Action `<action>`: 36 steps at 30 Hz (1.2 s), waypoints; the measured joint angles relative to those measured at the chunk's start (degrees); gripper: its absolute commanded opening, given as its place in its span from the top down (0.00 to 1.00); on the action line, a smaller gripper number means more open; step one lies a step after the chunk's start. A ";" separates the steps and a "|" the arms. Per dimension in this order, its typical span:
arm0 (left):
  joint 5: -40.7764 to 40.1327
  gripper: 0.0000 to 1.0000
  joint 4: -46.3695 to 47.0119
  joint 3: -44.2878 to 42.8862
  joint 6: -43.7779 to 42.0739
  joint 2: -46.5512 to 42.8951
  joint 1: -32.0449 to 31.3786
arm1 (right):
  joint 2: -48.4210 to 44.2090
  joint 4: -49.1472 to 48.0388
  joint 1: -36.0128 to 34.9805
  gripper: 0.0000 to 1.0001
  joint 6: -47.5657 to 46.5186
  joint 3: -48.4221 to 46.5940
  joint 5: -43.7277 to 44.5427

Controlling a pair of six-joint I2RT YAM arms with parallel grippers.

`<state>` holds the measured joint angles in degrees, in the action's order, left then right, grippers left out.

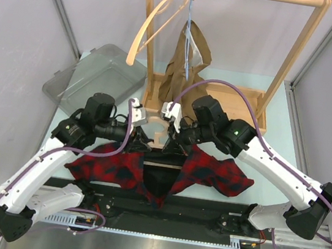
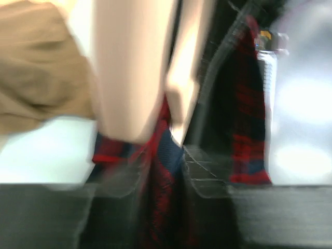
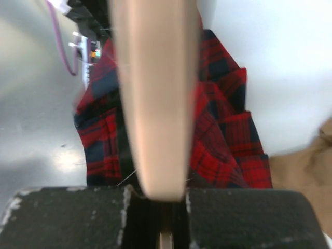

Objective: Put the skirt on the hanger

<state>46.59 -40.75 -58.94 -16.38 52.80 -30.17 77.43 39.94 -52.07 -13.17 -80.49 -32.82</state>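
Skirt (image 1: 209, 171) is lying at 6 o'clock of hanger (image 1: 159, 137); right fingers (image 1: 173, 120) are pinching hanger, left fingers (image 1: 139, 116) unreadable through blur; advise keeping hanger level, waistband taut.

We see white shells on the left arm (image 1: 36, 165) and right arm (image 1: 274, 166), with black joint housings just behind the fingers (image 3: 249, 218). The fingers are matte black, scuffed with pale specks. Purple cables (image 1: 221, 82) loop back from them.
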 measured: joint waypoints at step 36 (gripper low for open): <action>-61.53 0.41 7.43 21.62 42.47 -19.50 -0.02 | -2.60 1.60 6.32 1.00 0.94 0.02 7.23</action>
<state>-14.94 -33.32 -37.32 26.09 33.30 -30.20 74.83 41.54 -45.76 -12.23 -80.47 -25.58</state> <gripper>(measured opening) 0.659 0.055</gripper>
